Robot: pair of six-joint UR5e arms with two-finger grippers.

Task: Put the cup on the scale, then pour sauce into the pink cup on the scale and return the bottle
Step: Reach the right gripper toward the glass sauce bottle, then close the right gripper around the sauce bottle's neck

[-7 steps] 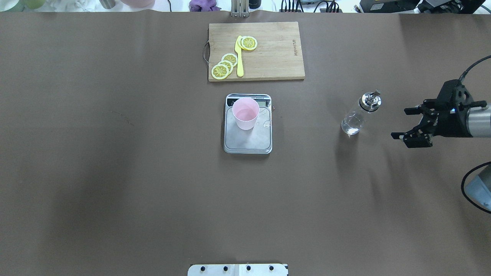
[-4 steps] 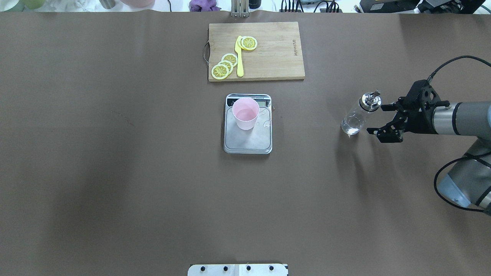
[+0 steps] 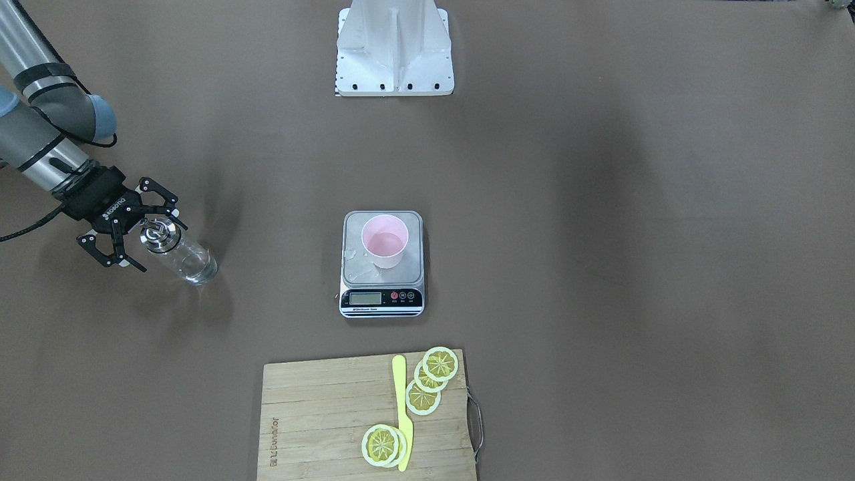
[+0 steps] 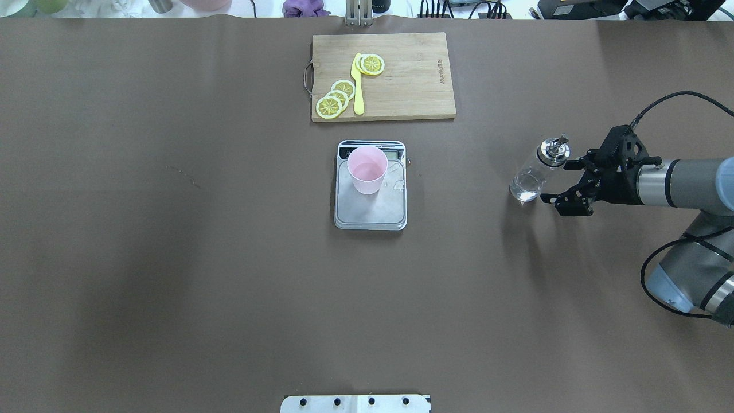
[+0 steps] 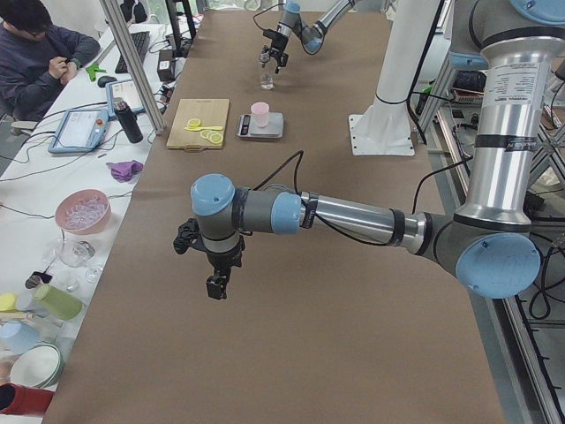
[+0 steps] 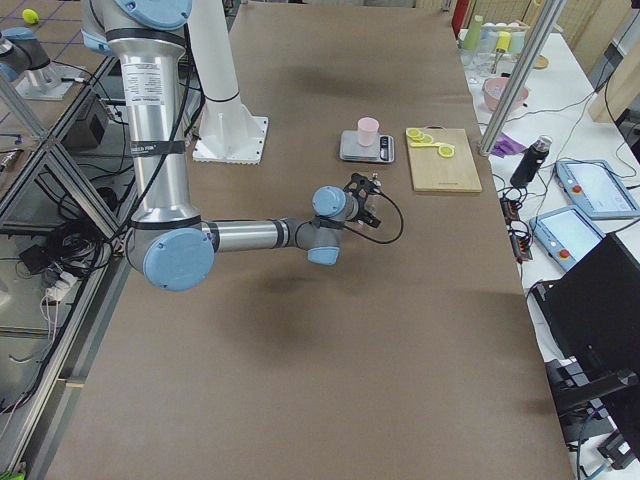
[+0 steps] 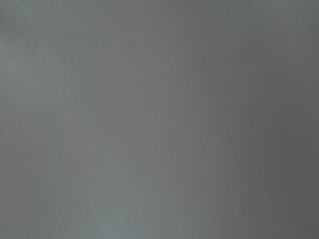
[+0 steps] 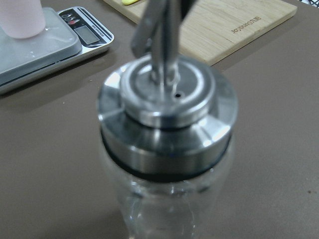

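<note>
At the near edge, 6 o'clock in the overhead view, I see only the white mounting plate (image 4: 355,403) on the brown table (image 4: 172,258).

Left gripper (image 5: 214,284): appears only in the left side camera, hanging high over bare table well short of everything else. I cannot tell how its jaws stand. Its wrist camera gives plain brown surface.

Mid-table: scale (image 4: 373,212), black display strip (image 3: 365,298) on its far side. The pink cup (image 4: 367,169) stands upright on the platform, toward 11 o'clock, close to that strip. A small clear puddle (image 4: 397,184) lies on the steel at the cup's 3 o'clock. Cup contents: not readable from here.

At 3 o'clock from the scale, well apart: glass bottle (image 4: 530,178), upright on the table, metal cap (image 8: 167,104) and spout on, clear sauce (image 4: 524,188) low in the body.

Right gripper (image 4: 561,182): comes in slanting steeply down from the bottle's 3 o'clock, jaws spread wide, holding nothing. Overhead, the fingertips stop just beside the cap; from the front camera the cap sits between them. I cannot tell which is true. No contact seen. The wrist camera is filled by the cap, centred.

Farthest, 12 o'clock from the scale: wooden cutting board (image 4: 413,86) carrying lemon slices (image 4: 330,106) and a yellow knife (image 4: 358,92).
</note>
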